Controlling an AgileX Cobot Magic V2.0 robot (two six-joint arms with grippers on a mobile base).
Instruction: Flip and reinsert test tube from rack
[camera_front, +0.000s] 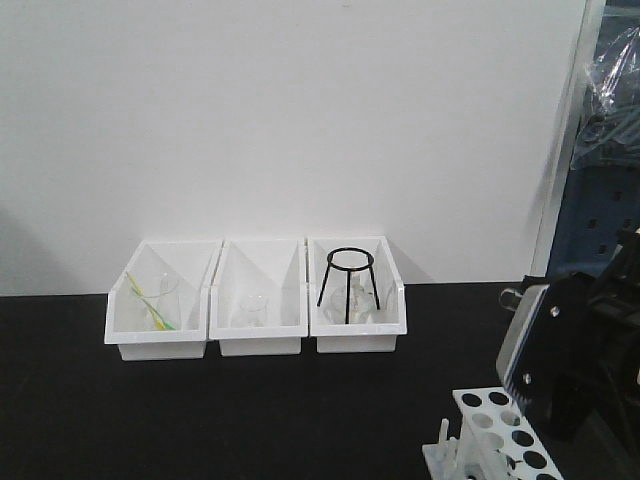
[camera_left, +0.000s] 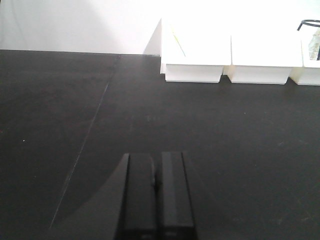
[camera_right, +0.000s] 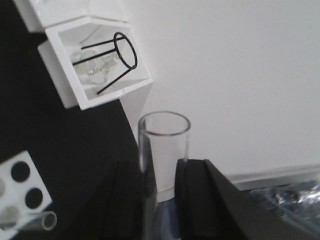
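The white rack (camera_front: 500, 430) with round holes and short pegs stands at the front right of the black table; its corner shows in the right wrist view (camera_right: 20, 182). My right gripper (camera_right: 162, 172) is shut on a clear glass test tube (camera_right: 164, 145), open mouth pointing away from the wrist, held above the rack's right side. In the front view the right gripper's body (camera_front: 545, 350) hides all but one end of the tube. A second tube (camera_right: 35, 220) stands in a hole of the rack. My left gripper (camera_left: 156, 165) is shut and empty, low over bare table.
Three white open-front bins stand against the back wall: the left (camera_front: 160, 305) with a beaker and yellow-green sticks, the middle (camera_front: 258, 305) with a small glass, the right (camera_front: 355, 300) with a black wire tripod and glassware. A blue cabinet (camera_front: 605, 200) stands far right.
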